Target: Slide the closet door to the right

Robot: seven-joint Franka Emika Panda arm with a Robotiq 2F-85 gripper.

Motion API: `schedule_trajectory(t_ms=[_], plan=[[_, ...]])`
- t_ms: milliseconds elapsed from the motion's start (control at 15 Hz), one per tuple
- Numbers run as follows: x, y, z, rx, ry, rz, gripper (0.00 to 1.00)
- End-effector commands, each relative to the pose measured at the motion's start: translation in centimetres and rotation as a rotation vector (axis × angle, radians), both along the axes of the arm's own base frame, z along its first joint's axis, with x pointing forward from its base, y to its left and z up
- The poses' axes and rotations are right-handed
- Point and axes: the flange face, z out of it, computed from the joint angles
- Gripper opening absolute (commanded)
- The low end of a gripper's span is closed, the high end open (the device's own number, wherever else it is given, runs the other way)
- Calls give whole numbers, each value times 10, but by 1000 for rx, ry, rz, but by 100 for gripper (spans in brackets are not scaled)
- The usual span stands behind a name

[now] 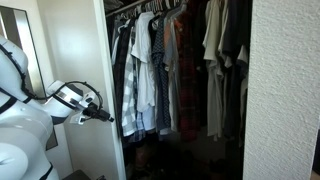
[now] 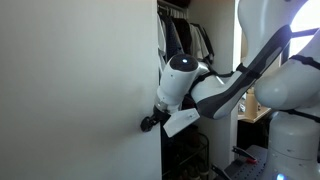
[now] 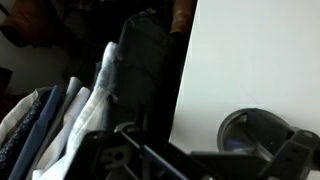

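The closet door [image 1: 82, 70] is a tall plain white panel; it also fills the left of an exterior view [image 2: 80, 80]. In the wrist view the door [image 3: 250, 50] shows its round dark knob [image 3: 250, 130] close to its edge. My gripper [image 1: 102, 113] is pressed against the door's edge at about mid height, and it shows as a dark tip on the panel in an exterior view [image 2: 150, 122]. In the wrist view its dark fingers [image 3: 200, 155] look spread apart, with one finger at the knob. It holds nothing.
The open closet holds hanging shirts and coats [image 1: 160, 70] on a rail, also seen past the door's edge [image 3: 60, 120]. A rough-textured white wall [image 1: 285, 90] bounds the opening on the far side. The robot's white base [image 2: 290, 130] stands close to the door.
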Motion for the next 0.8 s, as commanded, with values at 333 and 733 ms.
schedule_trajectory(t_ms=[333,733], plan=[[4,-13,-2,-61,-86,-42,100],[-1,-22,-4,-106,-137,-115,100]])
